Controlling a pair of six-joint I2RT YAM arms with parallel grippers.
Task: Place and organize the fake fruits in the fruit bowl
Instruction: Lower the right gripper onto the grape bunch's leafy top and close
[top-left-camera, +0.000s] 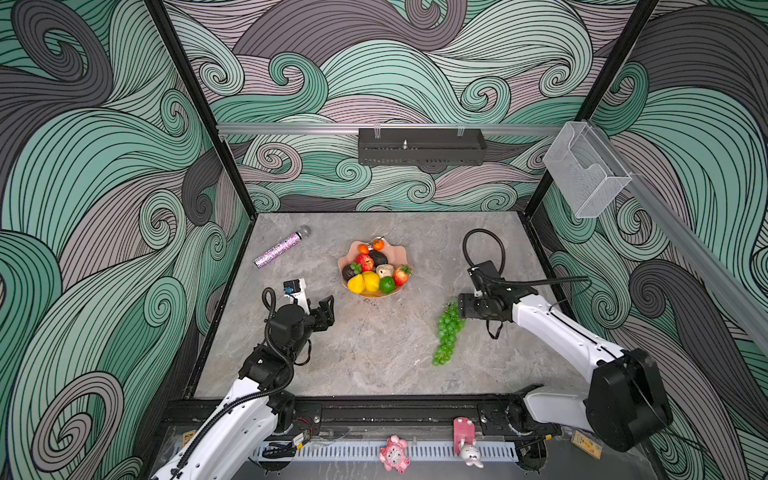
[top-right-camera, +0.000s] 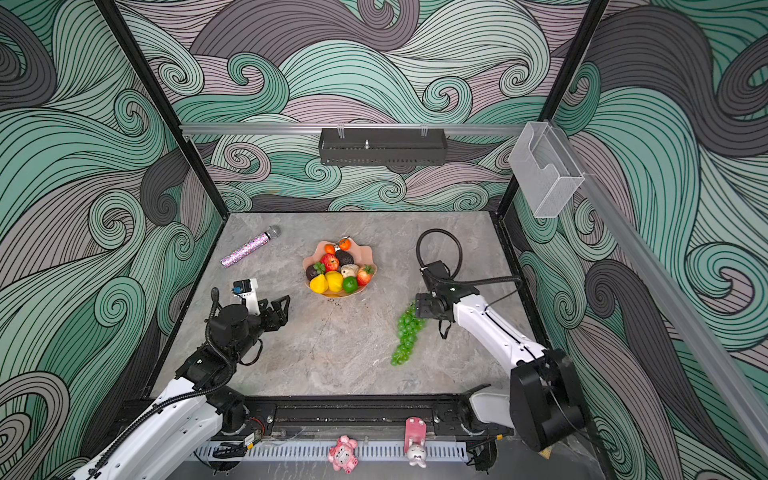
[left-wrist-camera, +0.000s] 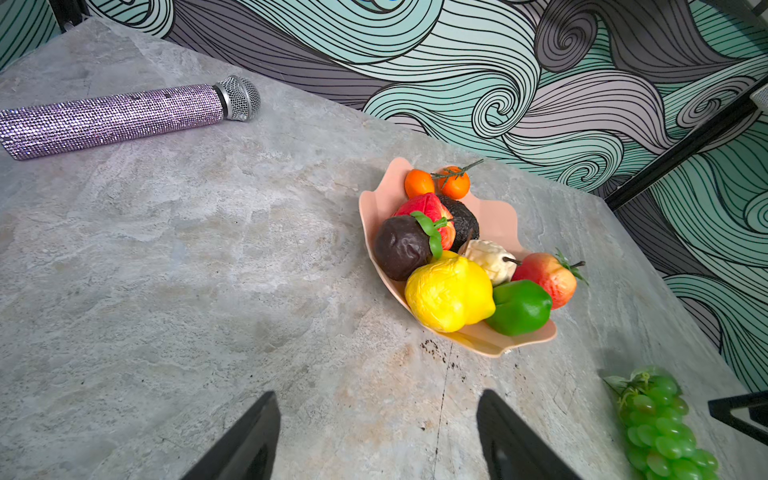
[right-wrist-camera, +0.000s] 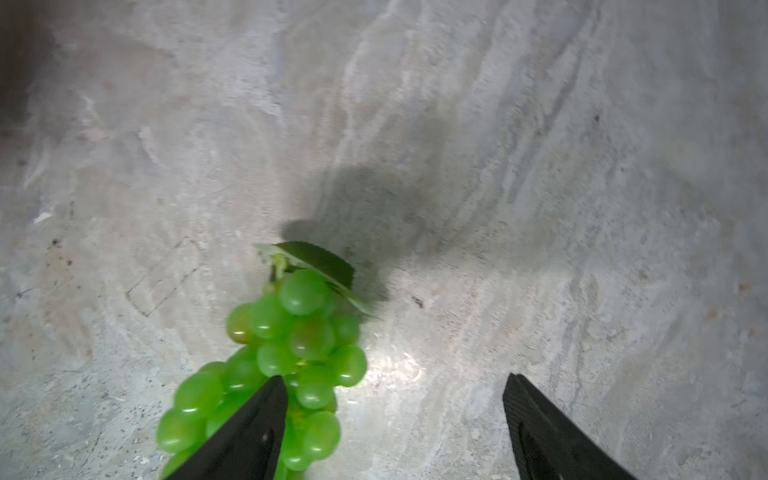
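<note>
The salmon-pink fruit bowl (top-left-camera: 400, 252) (top-right-camera: 367, 252) (left-wrist-camera: 500, 216) sits mid-table, filled with several fake fruits: two tangerines (top-left-camera: 370, 246), a red apple (top-left-camera: 365, 262), a strawberry (top-left-camera: 401, 275), dark avocados, a cream pear, yellow fruit (left-wrist-camera: 449, 293) and a lime (left-wrist-camera: 519, 306). Green grapes (top-left-camera: 448, 332) (top-right-camera: 407, 332) (left-wrist-camera: 660, 428) (right-wrist-camera: 291, 345) lie on the table, right of the bowl and nearer the front. My right gripper (top-left-camera: 462, 309) (right-wrist-camera: 395, 382) hovers open over the bunch's stem end; one finger overlaps the grapes. My left gripper (top-left-camera: 326, 309) (left-wrist-camera: 376, 399) is open and empty, to the front left of the bowl.
A glittery pink microphone (top-left-camera: 282, 247) (left-wrist-camera: 112, 118) lies at the back left. A black shelf (top-left-camera: 422, 145) hangs on the back wall and a clear box (top-left-camera: 586, 170) on the right wall. Small pink toys (top-left-camera: 394, 453) sit on the front rail.
</note>
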